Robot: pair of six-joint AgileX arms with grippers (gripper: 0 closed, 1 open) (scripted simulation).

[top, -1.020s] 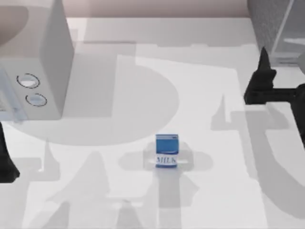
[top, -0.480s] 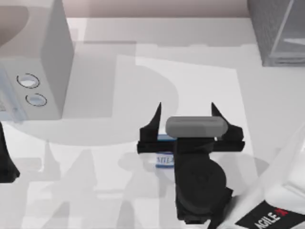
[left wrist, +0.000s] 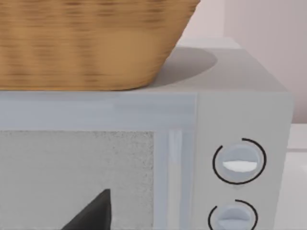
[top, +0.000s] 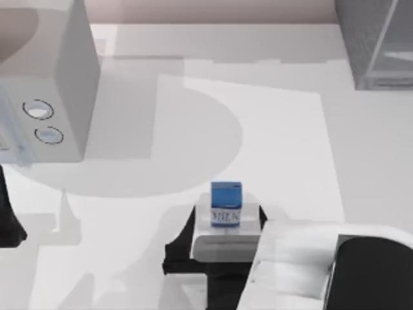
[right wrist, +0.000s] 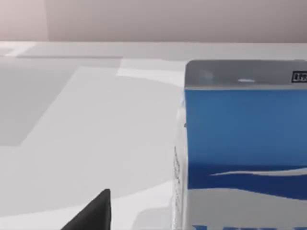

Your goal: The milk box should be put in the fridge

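Observation:
The milk box [top: 226, 203], a small carton with a blue top and a white lettered face, stands upright on the table's near middle. In the right wrist view the milk box [right wrist: 244, 143] looms close. My right gripper [top: 227, 213] sits low just in front of the box, open, with one black finger [top: 181, 248] on each side of the carton and nothing gripped. The fridge [top: 374, 39], dark grey and speckled, stands at the far right corner. My left gripper [top: 10, 223] is parked at the left edge, open, facing the microwave.
A light-grey microwave [top: 45, 84] with two round dials [left wrist: 238, 161] fills the far left. A wicker basket [left wrist: 86, 43] rests on top of it. White table [top: 284, 129] lies between the milk box and the fridge.
My right arm swung from beside the fridge to above the milk box, then dropped to the box's near side with its fingers flanking it. The milk box and left arm have not moved.

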